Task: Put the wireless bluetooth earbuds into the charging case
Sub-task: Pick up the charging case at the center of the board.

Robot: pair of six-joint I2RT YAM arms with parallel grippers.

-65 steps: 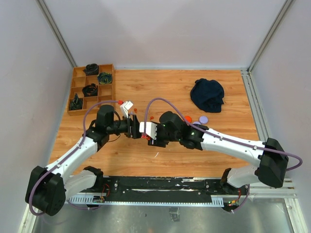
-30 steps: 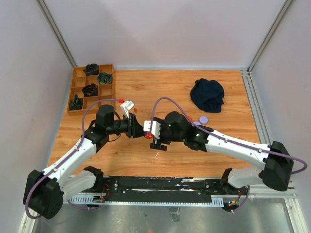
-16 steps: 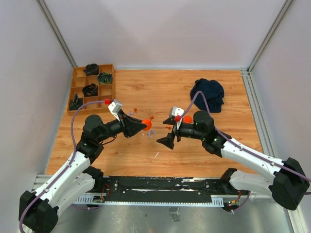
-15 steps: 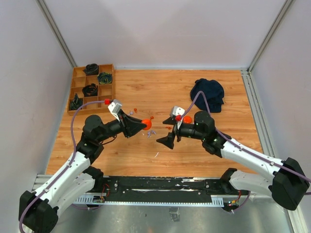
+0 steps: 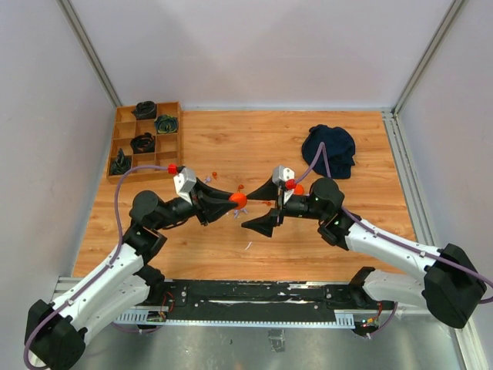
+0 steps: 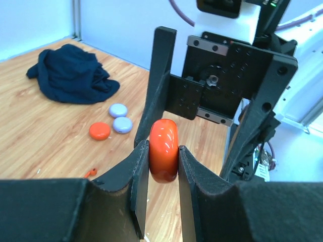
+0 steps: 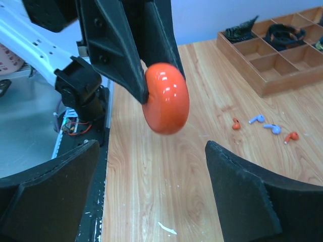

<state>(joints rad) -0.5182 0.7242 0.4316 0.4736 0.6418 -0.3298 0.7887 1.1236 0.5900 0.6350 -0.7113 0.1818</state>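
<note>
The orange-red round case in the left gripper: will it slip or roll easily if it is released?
Probably slippery: the orange-red case shows glossy highlights, and the left gripper pinches only its lower part. It looks rigid, as no dent shows where it is pinched. Its rounded rim suggests it could roll if it lands on edge.

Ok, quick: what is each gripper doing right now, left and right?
Left gripper: closed on the orange-red charging case, gripped on edge between the jaws.
Right gripper: open, holding nothing, jaws spread wide.
</note>
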